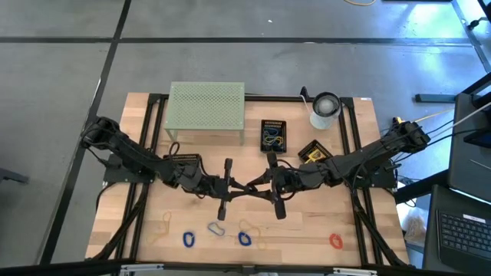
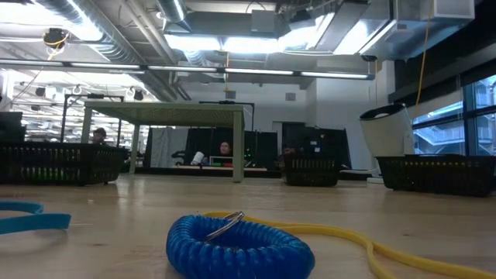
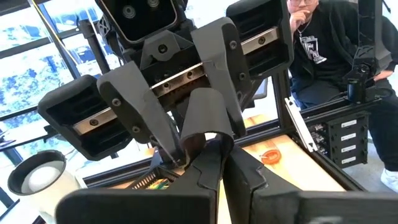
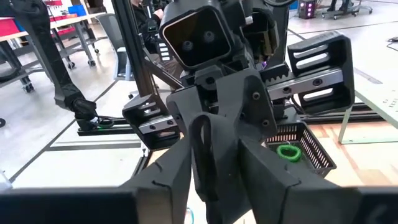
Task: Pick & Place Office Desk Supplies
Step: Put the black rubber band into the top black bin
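The left gripper [image 1: 247,186] and the right gripper [image 1: 251,186] are meeting fingertip to fingertip above the middle of the table [image 1: 322,230]. The left one is clenched on a thin dark loop [image 3: 198,138], while the right one's fingers are half closed around the same loop. Blue clips [image 1: 189,239], a grey clip [image 1: 216,229] and a red clip [image 1: 335,241] are lying along the near edge.

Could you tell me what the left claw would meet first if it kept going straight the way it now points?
The right claw: it faces the left claw tip to tip at mid-table, apparently touching, though depth is hard to judge.
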